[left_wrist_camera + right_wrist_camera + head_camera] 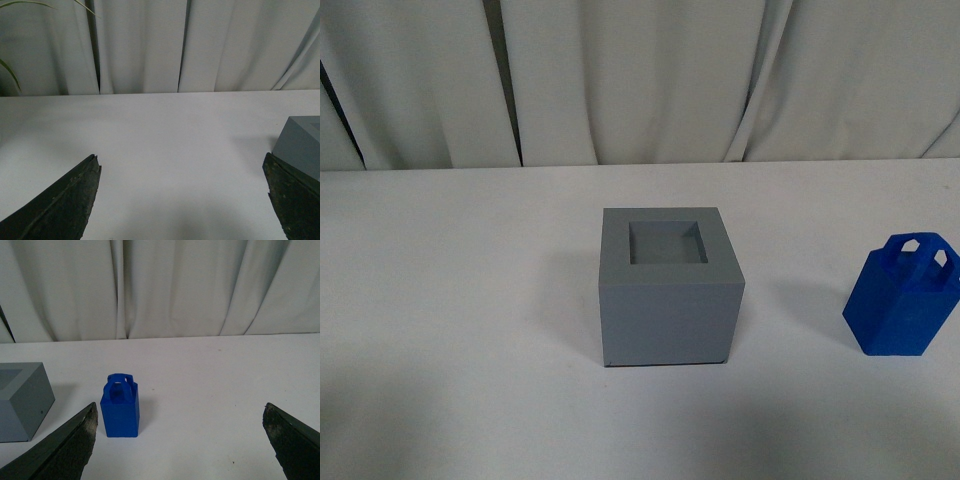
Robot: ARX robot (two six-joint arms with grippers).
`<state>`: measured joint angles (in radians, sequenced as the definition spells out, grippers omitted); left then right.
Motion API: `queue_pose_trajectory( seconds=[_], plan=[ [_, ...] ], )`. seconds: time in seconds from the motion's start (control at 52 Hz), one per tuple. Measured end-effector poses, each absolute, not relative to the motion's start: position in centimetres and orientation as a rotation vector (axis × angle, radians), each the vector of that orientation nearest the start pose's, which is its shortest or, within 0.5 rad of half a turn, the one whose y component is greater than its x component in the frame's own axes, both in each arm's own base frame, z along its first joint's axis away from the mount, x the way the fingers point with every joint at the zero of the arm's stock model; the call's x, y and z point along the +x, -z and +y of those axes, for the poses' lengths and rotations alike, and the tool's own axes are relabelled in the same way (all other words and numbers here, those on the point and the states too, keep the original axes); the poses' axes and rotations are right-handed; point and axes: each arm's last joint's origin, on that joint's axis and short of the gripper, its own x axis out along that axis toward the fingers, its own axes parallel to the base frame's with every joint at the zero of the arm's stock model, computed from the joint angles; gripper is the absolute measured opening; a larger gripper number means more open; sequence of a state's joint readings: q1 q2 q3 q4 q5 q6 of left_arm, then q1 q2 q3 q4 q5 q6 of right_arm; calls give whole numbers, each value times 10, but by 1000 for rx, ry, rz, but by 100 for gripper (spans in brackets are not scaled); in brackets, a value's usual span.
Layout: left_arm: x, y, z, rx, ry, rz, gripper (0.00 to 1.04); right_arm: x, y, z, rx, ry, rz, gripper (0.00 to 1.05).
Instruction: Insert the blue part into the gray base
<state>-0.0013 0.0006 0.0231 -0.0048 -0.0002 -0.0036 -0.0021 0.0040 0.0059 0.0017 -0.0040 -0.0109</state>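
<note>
Front view: the base sits near the centre of the counter, its square recess facing up and empty. The part stands on the counter at about 3 o'clock from the base, well apart from it, with its looped handle uppermost. Neither arm appears in this view. Insertion has not begun. Left wrist view: the left tool is spread wide and holds nothing. Only bare counter lies between its fingers, and a corner of the base shows just behind one fingertip. Right wrist view: the right tool is also spread wide and empty. The part stands upright ahead of it, nearer one finger than the other, with the base further off to that same side. Judged hazards:

1. The part is tall and narrow. If the fingers close off-centre, one finger is likely to touch first and tip or push it over.
2. A grip on the handle alone may let the part swing. A grip on the flat sides looks more secure.
3. The square section must line up with the recess. Any twist or tilt at descent would probably catch a corner on the rim.
4. The base appears to rest loose. Downward force on a jammed part could slide it unless the left tool steadies it.
</note>
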Motion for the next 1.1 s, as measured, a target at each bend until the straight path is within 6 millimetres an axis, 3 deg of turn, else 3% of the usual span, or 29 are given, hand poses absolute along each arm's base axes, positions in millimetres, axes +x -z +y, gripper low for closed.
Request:
queue_pose_trajectory(
  seconds=[1.096],
  plan=[
    [96,-171,0,-4,2,-18,99,98,-165,0,-11,-2,-4,97]
  ],
)
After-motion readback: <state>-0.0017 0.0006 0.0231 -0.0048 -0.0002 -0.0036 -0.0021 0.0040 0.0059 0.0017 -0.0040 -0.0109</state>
